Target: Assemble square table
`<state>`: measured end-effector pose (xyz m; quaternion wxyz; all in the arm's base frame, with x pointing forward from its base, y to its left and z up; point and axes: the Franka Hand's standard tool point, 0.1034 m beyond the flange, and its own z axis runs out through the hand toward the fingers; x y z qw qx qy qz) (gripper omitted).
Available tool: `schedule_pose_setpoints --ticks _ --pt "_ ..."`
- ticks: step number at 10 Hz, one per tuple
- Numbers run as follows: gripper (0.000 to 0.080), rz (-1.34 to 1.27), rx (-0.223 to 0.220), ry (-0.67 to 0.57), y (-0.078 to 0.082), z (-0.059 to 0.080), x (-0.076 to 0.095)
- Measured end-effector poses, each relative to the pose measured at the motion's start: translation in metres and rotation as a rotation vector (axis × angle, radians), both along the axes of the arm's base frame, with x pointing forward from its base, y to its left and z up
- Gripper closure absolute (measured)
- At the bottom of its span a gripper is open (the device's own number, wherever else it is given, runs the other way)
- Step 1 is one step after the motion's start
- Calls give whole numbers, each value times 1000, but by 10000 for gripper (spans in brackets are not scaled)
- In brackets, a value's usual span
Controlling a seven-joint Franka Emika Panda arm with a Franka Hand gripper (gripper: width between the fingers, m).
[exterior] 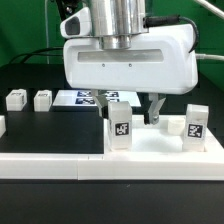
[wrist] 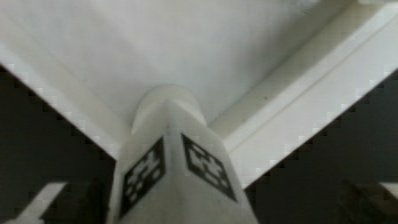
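1. Fingers (exterior: pixel 153 110): grey pair, set apart. One shows just to the right of the middle leg (exterior: pixel 120 128), clear of it. In the wrist view the leg stands in the open gap and nothing is clamped.
2. Left leg (exterior: pixel 17 99): small white tagged block on the black bench (exterior: pixel 50 135), at the exterior view's far left.
3. Second leg (exterior: pixel 42 99): same kind of block, just beside the left leg and not touching it.
4. Marker board (exterior: pixel 80 98): lies flat on the bench behind the blocks, its right part hidden by the arm.
5. Middle leg: upright, with its tag facing the exterior camera, at the left near corner of the top (exterior: pixel 160 148). The wrist view shows two tagged faces (wrist: pixel 175 165), with the leg standing on the top's floor beside the raised rim.
6. Top: white square tray, flat on the bench in the exterior view's right half. Its floor fills the upper middle of the wrist view (wrist: pixel 178 50).
7. Right leg (exterior: pixel 195 124): upright at the top's right end, tag forward, well apart from the middle leg.
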<state>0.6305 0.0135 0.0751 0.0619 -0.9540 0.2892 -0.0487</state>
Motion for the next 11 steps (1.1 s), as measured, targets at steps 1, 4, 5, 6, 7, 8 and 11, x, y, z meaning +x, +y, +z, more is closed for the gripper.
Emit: schedule_pose_setpoints --ticks 1,4,5,6,7,8,11 --pt "150 185 -47 -12 1 0 1" --pt "150 547 -120 -23 4 -1 0" --pt "150 544 -120 -22 4 -1 -1" --pt "268 544 -120 -21 4 -1 -1" --pt "403 537 -121 -22 3 -1 0" --pt "403 515 -126 -20 -4 -1 0" --pt "500 324 -105 -6 -7 -3 -1"
